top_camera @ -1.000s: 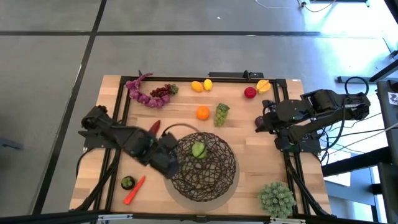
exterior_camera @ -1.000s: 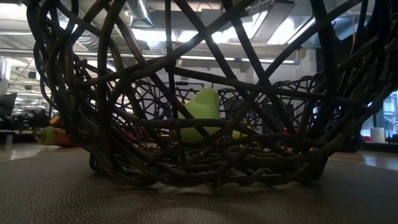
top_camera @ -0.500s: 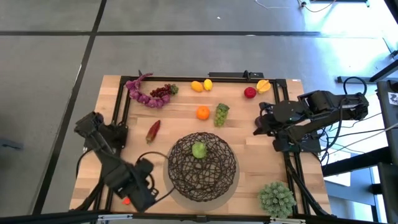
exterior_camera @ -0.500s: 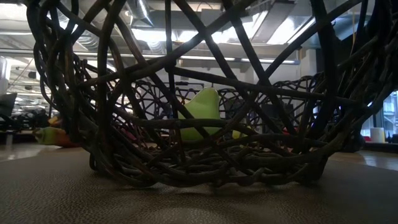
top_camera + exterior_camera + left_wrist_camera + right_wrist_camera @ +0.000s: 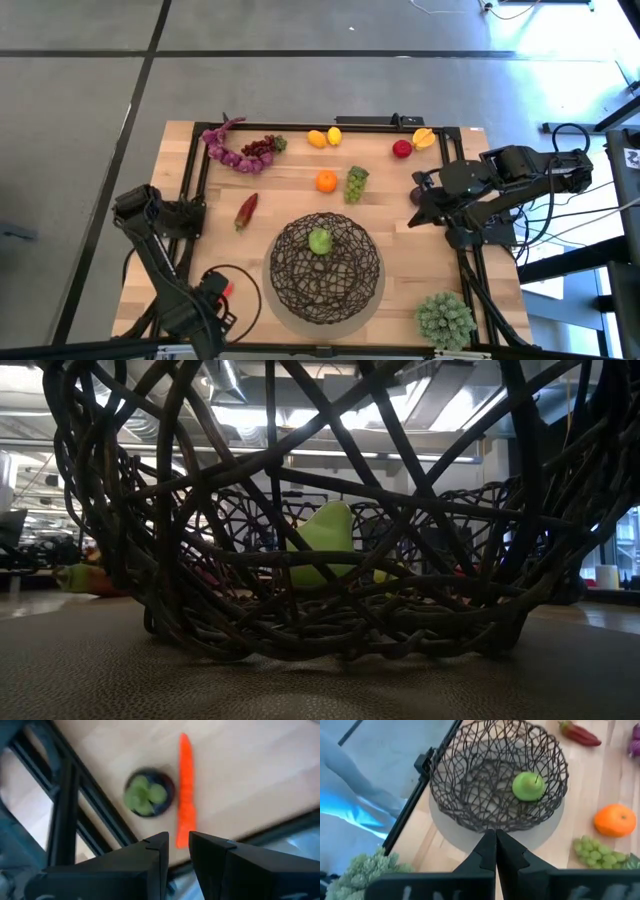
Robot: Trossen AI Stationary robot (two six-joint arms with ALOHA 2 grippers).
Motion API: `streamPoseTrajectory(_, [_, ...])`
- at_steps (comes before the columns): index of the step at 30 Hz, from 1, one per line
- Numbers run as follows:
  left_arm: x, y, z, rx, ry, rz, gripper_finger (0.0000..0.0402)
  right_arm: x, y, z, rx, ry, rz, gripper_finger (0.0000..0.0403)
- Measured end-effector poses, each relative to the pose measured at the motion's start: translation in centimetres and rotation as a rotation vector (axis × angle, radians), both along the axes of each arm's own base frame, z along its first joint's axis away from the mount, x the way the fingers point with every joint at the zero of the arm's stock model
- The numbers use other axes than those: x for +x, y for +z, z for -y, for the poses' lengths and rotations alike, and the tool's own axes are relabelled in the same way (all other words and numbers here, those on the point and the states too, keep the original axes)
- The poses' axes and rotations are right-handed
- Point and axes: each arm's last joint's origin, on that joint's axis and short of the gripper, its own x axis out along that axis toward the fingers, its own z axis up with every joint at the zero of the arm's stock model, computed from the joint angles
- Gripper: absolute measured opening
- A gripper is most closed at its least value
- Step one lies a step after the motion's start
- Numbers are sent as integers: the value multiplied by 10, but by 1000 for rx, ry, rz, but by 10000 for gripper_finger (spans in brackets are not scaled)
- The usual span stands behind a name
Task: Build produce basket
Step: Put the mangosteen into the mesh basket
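Woven-wire basket [image 5: 323, 266] holds only one green fruit [image 5: 319, 241]; the orange [image 5: 326, 181], green grapes [image 5: 355, 183] and the rest lie on the table [image 5: 400, 215]. Early stage, I judge. Left hand [image 5: 176, 846], nearly pressed together, empty, hovers over the carrot [image 5: 185, 790]. Right hand [image 5: 495, 851], shut and empty, points at the basket.

One basket [image 5: 322, 268], two lemons [image 5: 324, 137], perhaps two peppers [image 5: 245, 210].

Dark woven basket [image 5: 325, 268], green pear [image 5: 319, 241]
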Motion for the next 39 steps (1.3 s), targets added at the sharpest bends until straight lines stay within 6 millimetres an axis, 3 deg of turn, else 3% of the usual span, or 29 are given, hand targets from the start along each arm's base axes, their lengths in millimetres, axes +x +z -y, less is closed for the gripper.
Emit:
streamPoseTrajectory(12, [-9,-41,-11,57,16,-117,65,2,2,0,11,-5,23,0])
streamPoseTrajectory(39, [-15,-64,-20,99,6,-139,65,3,3,-1,34,-24,36,0])
